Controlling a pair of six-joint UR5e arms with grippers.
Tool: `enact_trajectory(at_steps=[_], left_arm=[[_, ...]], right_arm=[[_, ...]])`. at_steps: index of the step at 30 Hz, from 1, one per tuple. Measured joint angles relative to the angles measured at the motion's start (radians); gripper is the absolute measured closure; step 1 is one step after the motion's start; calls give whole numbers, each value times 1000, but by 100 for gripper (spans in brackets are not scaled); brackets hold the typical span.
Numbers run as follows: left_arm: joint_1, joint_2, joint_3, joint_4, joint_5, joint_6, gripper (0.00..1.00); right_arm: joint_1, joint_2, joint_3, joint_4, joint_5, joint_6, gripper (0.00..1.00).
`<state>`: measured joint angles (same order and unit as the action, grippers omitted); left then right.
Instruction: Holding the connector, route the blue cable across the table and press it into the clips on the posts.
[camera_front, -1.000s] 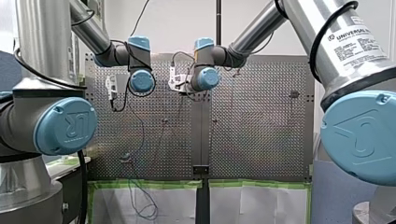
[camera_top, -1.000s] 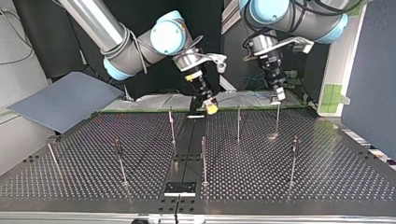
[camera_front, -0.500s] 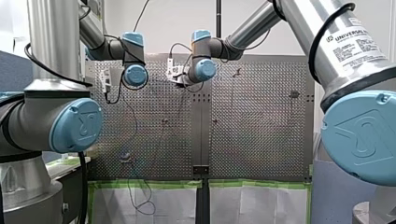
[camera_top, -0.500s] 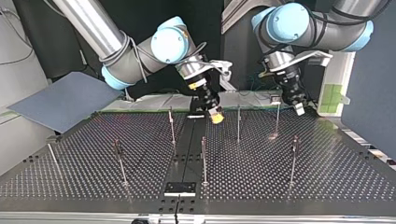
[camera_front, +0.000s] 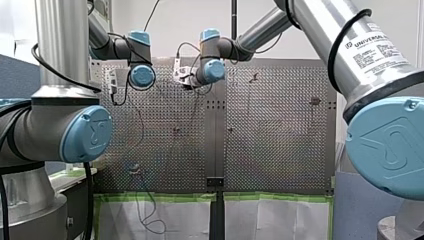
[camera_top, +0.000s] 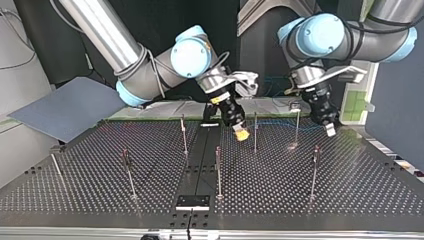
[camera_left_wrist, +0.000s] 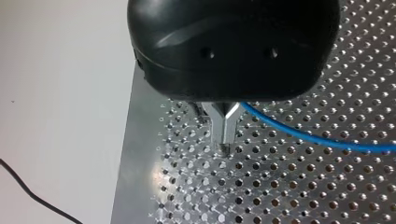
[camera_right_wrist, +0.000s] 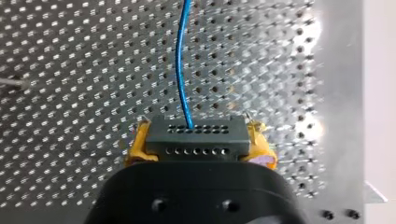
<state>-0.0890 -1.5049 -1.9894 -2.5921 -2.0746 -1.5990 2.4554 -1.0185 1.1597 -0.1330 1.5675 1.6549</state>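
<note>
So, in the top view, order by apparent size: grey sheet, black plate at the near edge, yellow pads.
1. grey sheet
2. black plate
3. yellow pads
The plate is nearer the camera, so its real rank over the pads is unsure.

The cable (camera_right_wrist: 181, 60) is blue, the connector (camera_right_wrist: 196, 137) dark grey with rows of small holes, the finger pads (camera_right_wrist: 134, 150) yellow. The table (camera_top: 300, 190) is silvery and hole-dotted, with green tape (camera_front: 160, 197) along one edge.

shiny metal table (camera_top: 350, 190), glossy blue cable (camera_right_wrist: 180, 60), matt black connector (camera_right_wrist: 196, 137)
</note>
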Motion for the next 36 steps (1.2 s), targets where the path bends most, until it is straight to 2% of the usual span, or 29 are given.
enact_trajectory(at_steps=[10,19,25,36], left_arm=[[36,-20,25,-5,25,-18,100],[64,-34,59,-10,83,-26,100],[71,-40,65,-8,100,-35,100],[114,-78,80,37,150,-41,100]], right_arm=[[1,26,-86,13,-8,18,100],[4,69,-161,25,-21,19,100],[8,101,-210,44,-22,20,100],[10,148,-304,51,-20,22,100]])
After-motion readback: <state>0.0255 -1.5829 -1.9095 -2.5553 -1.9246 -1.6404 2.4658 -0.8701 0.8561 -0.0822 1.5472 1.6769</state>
